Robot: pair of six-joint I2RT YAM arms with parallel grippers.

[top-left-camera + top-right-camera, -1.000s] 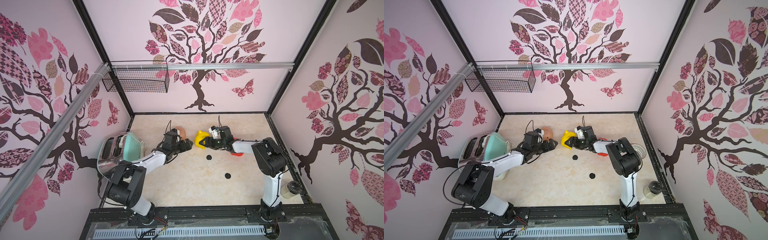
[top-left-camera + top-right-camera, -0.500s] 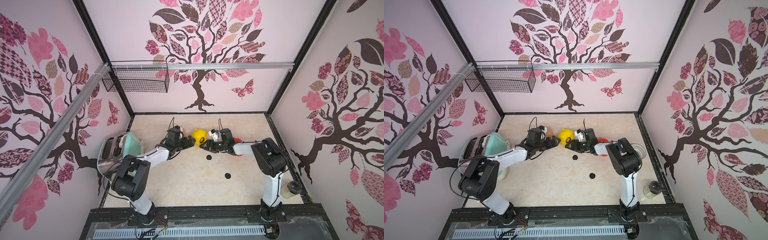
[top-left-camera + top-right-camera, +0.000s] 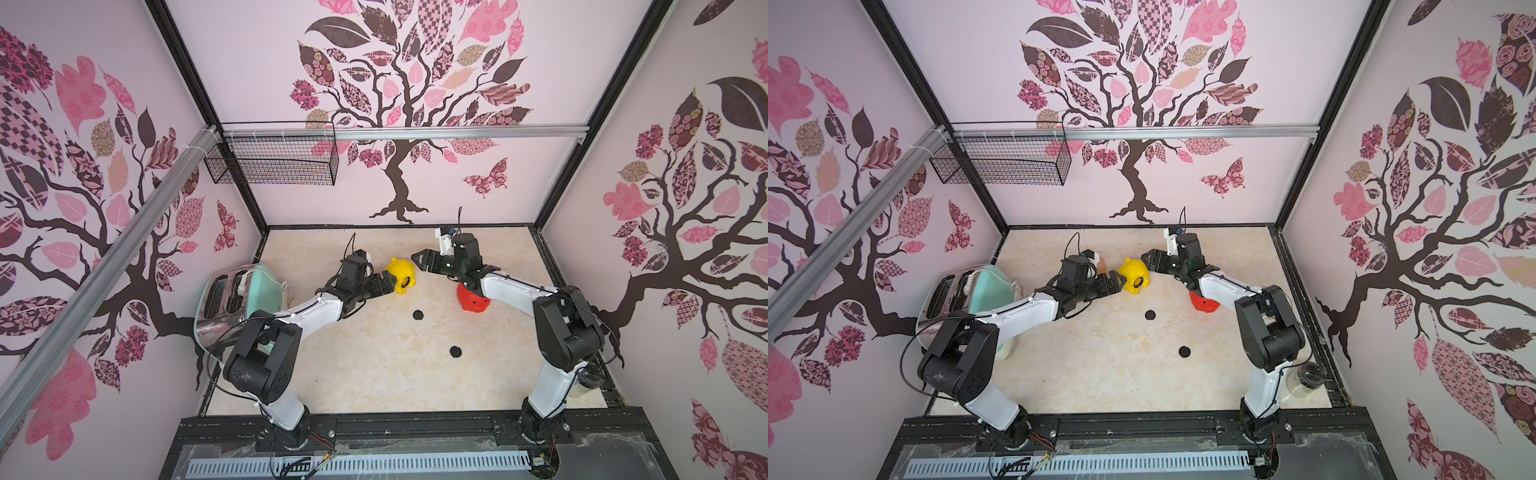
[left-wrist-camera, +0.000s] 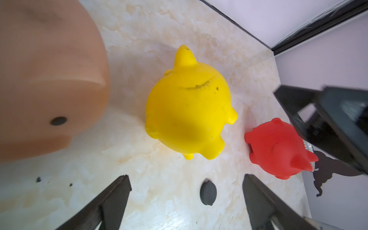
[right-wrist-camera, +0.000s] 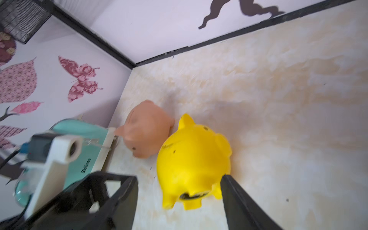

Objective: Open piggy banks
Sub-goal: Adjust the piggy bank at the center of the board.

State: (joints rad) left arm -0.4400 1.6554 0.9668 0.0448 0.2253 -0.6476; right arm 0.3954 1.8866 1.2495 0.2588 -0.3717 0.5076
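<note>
The yellow piggy bank (image 3: 400,272) (image 3: 1133,275) (image 4: 189,111) (image 5: 194,159) lies tipped on the floor mid-back, a dark round spot on its underside toward the front. My left gripper (image 3: 388,281) (image 3: 1119,283) (image 4: 185,185) is open just left of it, holding nothing. My right gripper (image 3: 417,259) (image 3: 1147,259) (image 5: 179,186) is open at its right, fingers raised clear of it. The peach piggy bank (image 3: 1103,266) (image 4: 49,79) (image 5: 147,129) sits behind the left gripper. The red piggy bank (image 3: 471,301) (image 3: 1204,304) (image 4: 278,145) lies under the right forearm.
Two black round plugs (image 3: 417,315) (image 3: 456,351) lie loose on the floor in front of the pigs; one plug (image 4: 208,192) shows between the left fingers. A mint-green toaster (image 3: 237,299) stands at the left wall. A jar (image 3: 1304,378) stands front right. A wire basket (image 3: 274,160) hangs high at the back left.
The right gripper has let go of the yellow pig and drawn back a little; the pig has rolled over. The left gripper has swung right, up to the pig.
</note>
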